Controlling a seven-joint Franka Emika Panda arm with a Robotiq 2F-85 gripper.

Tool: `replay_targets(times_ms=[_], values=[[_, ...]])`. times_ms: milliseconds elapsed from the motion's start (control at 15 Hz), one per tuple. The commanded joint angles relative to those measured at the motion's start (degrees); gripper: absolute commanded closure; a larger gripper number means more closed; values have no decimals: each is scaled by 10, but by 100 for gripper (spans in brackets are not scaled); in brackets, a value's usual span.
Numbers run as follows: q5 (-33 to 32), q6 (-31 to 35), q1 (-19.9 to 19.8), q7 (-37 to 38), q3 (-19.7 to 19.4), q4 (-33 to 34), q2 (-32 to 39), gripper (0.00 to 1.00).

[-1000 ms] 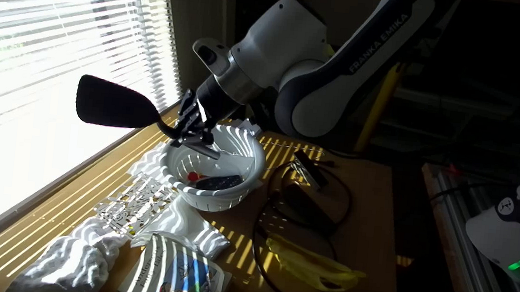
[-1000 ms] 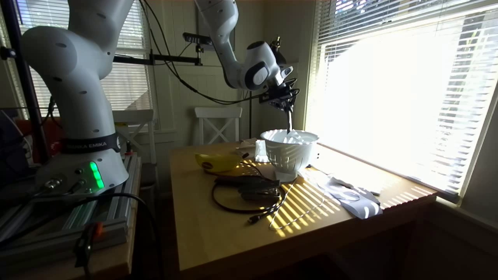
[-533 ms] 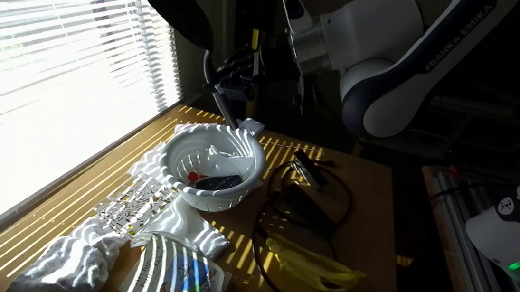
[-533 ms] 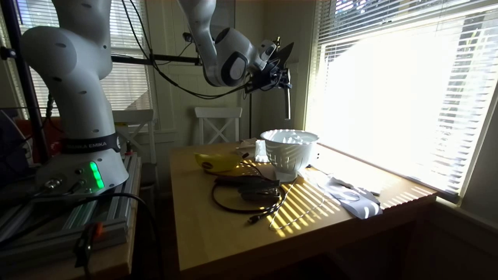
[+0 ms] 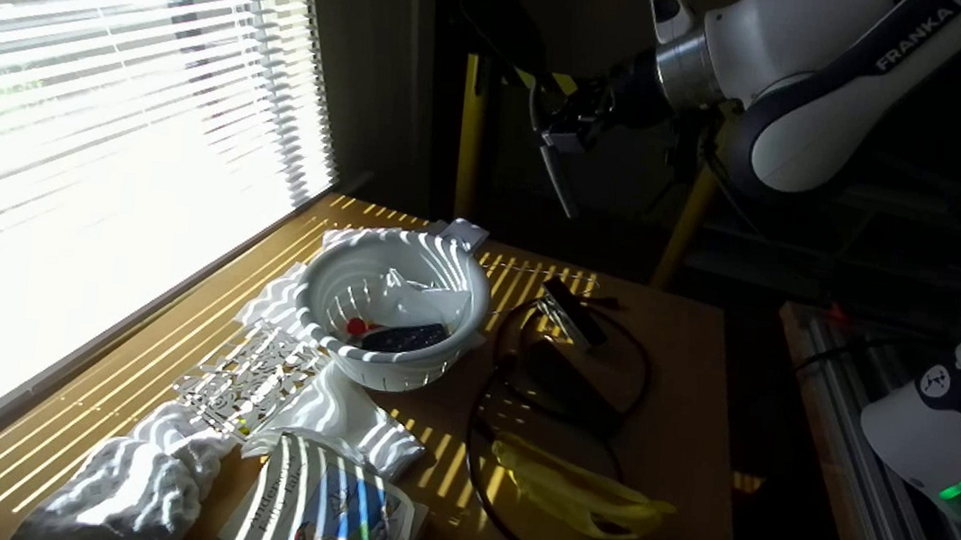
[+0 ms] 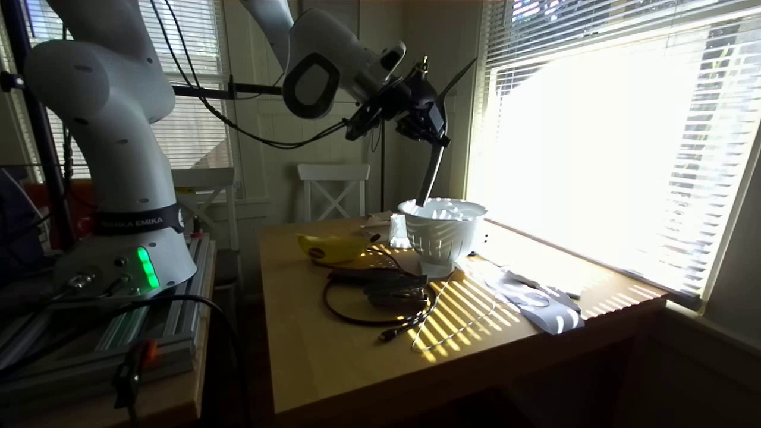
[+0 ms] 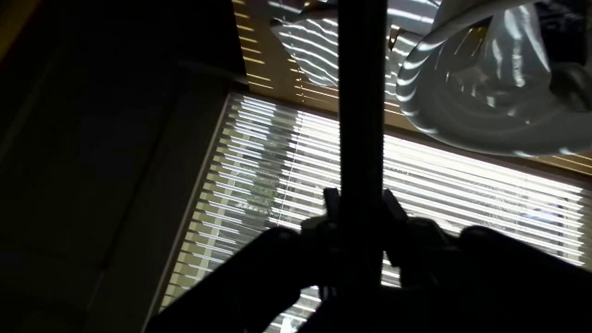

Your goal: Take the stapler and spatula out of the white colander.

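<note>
My gripper (image 5: 560,132) is shut on the handle of the black spatula (image 5: 560,181), high above the table's far edge. The blade points up, and the handle's lower end hangs tilted and free of the colander. The spatula also shows in an exterior view (image 6: 433,169), and its handle runs through the jaws in the wrist view (image 7: 362,115). The white colander (image 5: 386,376) stands upright on the table, also seen in the wrist view (image 7: 416,111). It holds a dark object (image 5: 405,338) and a red item. A dark object with a silvery side, possibly the stapler (image 5: 577,315), lies beside the colander.
A black cable (image 5: 472,446) loops around a dark box (image 5: 566,384) on the table. A yellow item (image 5: 578,491), a book (image 5: 343,504), a white bag (image 5: 343,420) and crinkled silvery wrapping (image 5: 144,467) lie near. A window with blinds (image 5: 109,93) borders the table.
My gripper has carried the spatula up and away from over the colander, back from the window. The blade has swung upward. The colander and the table things have not moved.
</note>
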Motion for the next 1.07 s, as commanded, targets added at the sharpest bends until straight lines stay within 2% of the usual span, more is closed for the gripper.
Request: replay_targets(times_ms=[0, 67, 200, 400, 467, 667, 733, 1000], values=[[-20, -102, -35, -2, -44, -7, 2, 94], [-44, -138, -16, 18, -81, -7, 6, 94], [-58, -191, -8, 39, -99, -1, 37, 94], [-69, -276, 13, 72, -106, 17, 84, 94], [-4, -301, -26, 27, -49, 21, 99, 94], [109, -373, -109, -66, 16, 55, 166, 94], [125, -398, -131, -88, 19, 66, 188, 94], [109, -474, -176, -72, -36, 122, 284, 94]])
